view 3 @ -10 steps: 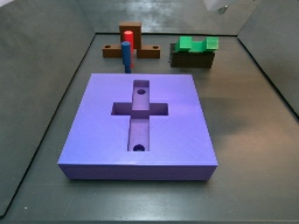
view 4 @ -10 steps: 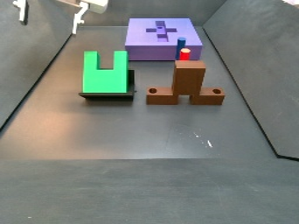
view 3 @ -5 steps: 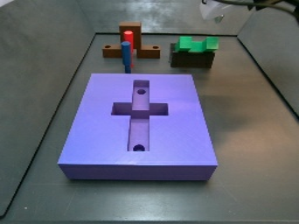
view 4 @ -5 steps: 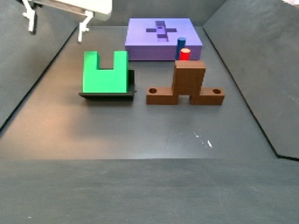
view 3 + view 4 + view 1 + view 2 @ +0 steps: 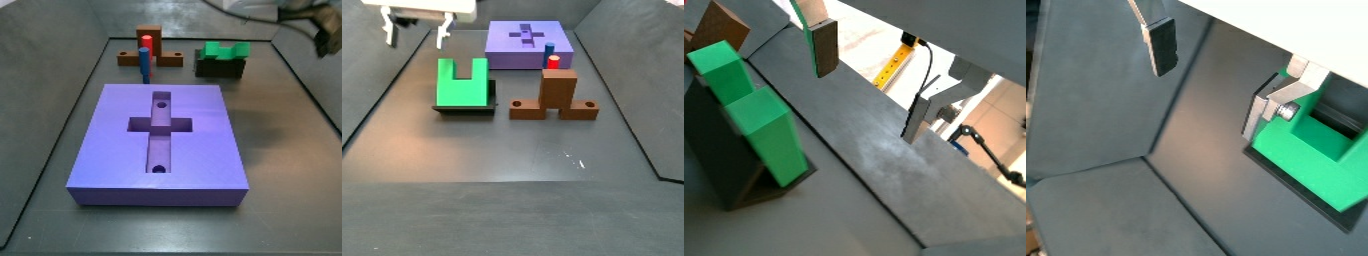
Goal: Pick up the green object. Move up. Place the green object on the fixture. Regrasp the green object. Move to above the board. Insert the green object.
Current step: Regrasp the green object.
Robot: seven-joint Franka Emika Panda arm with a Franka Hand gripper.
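The green object (image 5: 461, 83) sits on the fixture (image 5: 465, 108), with the gripper (image 5: 416, 30) hanging spread and empty above and behind it.

Taking the fixture as the landmark: in a side view the gripper hovers up and to its left-rear, its two fingers (image 5: 392, 29) apart with nothing between them, clear of the green object. The green object rests on top of the fixture, its two prongs and the notch between them pointing up. To the right of the fixture stands the orange-brown stand (image 5: 556, 95), with a red peg (image 5: 553, 61) behind it. In both wrist views the finger plates (image 5: 822, 47) (image 5: 1160, 46) hang wide apart, the green object (image 5: 748, 104) (image 5: 1313, 155) off to one side.
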